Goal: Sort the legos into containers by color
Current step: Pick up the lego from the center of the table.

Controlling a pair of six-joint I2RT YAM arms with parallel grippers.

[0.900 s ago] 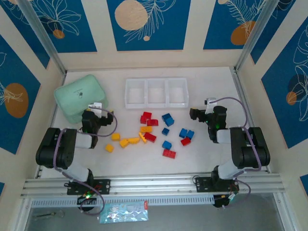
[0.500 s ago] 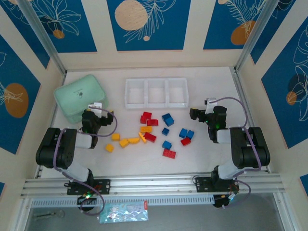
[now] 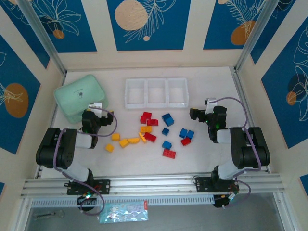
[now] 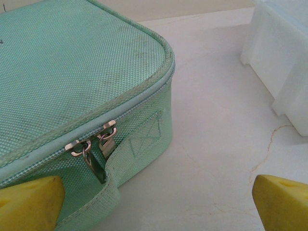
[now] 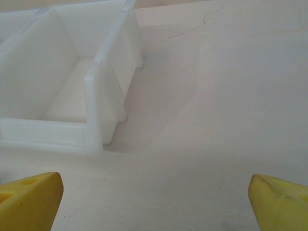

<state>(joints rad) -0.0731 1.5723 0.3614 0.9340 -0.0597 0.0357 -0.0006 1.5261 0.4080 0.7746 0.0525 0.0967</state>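
Spread wide, gripping nothing, at the left gripper (image 4: 155,204), close by a mint-green zipped fabric case (image 4: 72,72), and the right gripper (image 5: 154,199), near the right end of a shallow translucent white three-compartment plastic tray (image 3: 156,106), with small red, blue and yellow-orange plastic lego bricks (image 3: 151,137) loose on the white table (image 3: 134,161) before it.
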